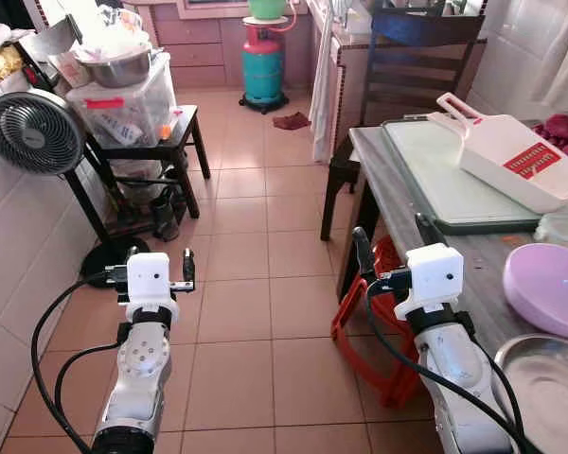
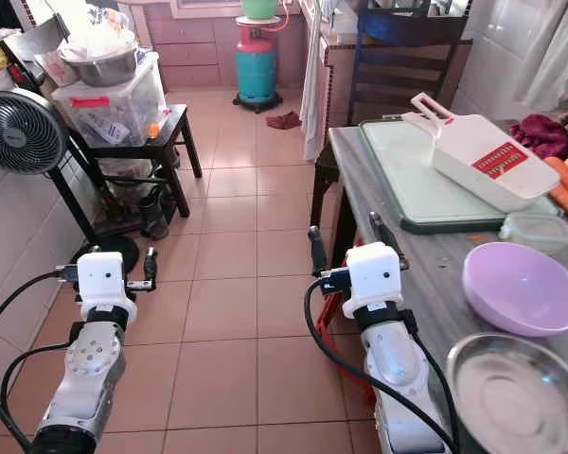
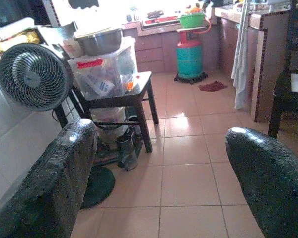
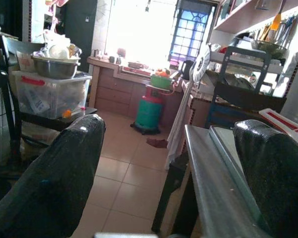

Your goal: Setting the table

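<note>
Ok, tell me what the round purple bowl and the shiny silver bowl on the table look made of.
Round purple bowl: probably plastic, with an even matte colour and soft highlights. Shiny silver bowl: likely stainless steel, grey with a mirror-like sheen and bright rim.

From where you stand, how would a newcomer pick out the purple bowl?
Look at the grey table on the robot's right. On the near side of the tray, near the edge, sits the purple bowl: the only pastel plastic one, beside a steel bowl.
</note>
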`<state>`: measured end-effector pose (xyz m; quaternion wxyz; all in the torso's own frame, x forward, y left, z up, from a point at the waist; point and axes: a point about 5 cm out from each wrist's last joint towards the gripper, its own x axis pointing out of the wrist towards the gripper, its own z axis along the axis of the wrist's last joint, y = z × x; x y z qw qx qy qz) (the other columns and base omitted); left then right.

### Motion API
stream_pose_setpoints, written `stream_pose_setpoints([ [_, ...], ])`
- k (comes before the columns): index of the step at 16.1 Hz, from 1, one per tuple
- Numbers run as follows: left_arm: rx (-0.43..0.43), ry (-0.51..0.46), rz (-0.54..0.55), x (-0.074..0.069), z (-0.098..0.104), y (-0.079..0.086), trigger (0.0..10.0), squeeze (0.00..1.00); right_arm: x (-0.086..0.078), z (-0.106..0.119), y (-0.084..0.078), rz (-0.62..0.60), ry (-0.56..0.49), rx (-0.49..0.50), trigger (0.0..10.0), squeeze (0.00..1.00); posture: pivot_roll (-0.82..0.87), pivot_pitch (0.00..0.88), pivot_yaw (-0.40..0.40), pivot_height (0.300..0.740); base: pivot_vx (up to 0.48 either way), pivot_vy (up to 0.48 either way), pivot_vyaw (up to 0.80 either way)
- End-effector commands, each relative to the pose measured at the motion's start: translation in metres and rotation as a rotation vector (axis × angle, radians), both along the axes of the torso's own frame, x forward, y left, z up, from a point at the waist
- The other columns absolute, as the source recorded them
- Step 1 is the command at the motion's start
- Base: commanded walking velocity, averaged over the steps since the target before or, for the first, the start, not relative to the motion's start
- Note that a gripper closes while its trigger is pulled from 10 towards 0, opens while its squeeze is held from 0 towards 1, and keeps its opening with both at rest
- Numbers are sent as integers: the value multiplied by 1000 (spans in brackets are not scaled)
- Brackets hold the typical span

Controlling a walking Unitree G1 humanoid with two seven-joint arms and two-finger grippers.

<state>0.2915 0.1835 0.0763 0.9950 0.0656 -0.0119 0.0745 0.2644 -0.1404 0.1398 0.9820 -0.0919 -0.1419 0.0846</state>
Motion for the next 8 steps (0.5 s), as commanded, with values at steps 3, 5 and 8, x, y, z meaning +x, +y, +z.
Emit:
stream_pose_setpoints([
  [3,17,0,2,2,1,3,10000,0,1,1,4,8,-3,12,10000,0,25,0,38,740,0,315,0],
  [5,18,1,1,2,1,3,10000,0,0,0,5,11,-2,14,10000,0,25,0,41,740,0,322,0],
  [8,22,1,1,3,2,3,10000,0,0,1,7,28,-4,21,10000,0,27,0,42,740,0,331,0],
])
